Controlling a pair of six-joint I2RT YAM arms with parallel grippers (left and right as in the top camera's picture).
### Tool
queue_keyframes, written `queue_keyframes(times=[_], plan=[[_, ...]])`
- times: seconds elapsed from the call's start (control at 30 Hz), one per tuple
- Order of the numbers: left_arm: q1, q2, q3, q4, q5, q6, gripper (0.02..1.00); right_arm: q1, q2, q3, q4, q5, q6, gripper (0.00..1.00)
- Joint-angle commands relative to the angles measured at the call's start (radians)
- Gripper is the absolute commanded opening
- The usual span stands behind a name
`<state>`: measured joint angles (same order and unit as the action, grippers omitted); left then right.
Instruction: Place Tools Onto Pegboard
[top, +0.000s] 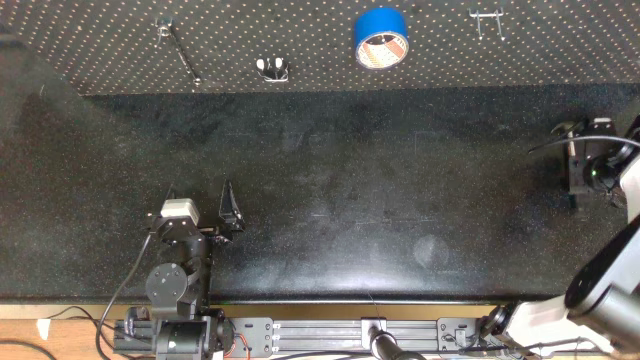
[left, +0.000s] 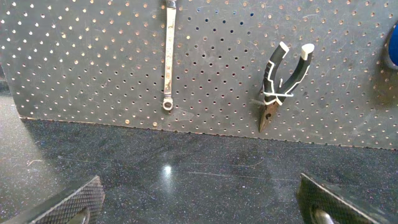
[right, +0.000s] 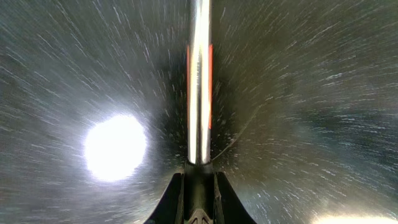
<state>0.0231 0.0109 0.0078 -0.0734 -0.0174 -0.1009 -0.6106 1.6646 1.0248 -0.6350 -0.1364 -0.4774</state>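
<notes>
The right gripper (right: 199, 169) is at the table's right edge, low over the surface. Its fingers are pressed together on one end of the tool (right: 199, 81), a hammer whose straight polished metal shaft has a red-orange strip along each side. The tool lies close to the table (top: 350, 200), which is black, speckled and glossy with a bright glare spot.

The left gripper (left: 199, 190) sits near its base and faces the pegboard (left: 93, 62). Its fingers are spread wide and hold nothing. The pads (left: 68, 202) have a diamond-knurled face.

The pegboard is a dark sheet with a regular hole grid. Hung on it, left to right:
- a slim steel wrench (left: 168, 56), ring end down
- pliers (left: 280, 81) with black-and-white grips, nose down
- a blue tape (top: 380, 38) roll
- a bare wire hook (top: 487, 20)
</notes>
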Motion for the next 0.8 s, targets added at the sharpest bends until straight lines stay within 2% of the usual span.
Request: queue_keyframes(times=[0.03,0.13,0.2,0.37,0.63,0.8], plan=[[0.003,-0.008,-0.002,-0.006,0.003,0.013,0.996,0.032,-0.31,0.007,0.019,-0.119,0.251,0.075],[0.003,-0.008,-0.002,-0.006,0.003,0.013,0.996,0.136,-0.459,0.007,0.04,-0.118,0.33,0.075],[0.003,-0.008,-0.002,-0.006,0.004,0.013,0.996,0.269,-0.552,0.007,0.117,-0.103,0.391,0.075],[0.003,-0.008,-0.002,-0.006,0.004,0.013,0.996,0.438,-0.614,0.007,0.233,-0.048,0.399,0.075],[0.003,-0.008,-0.002,-0.006,0.004,0.013,0.996,0.564,-0.521,0.007,0.263,-0.047,0.399,0.075],[0.003,-0.008,-0.002,-0.006,0.003,0.013,0.996,0.579,-0.453,0.007,0.263,-0.031,0.399,0.077]])
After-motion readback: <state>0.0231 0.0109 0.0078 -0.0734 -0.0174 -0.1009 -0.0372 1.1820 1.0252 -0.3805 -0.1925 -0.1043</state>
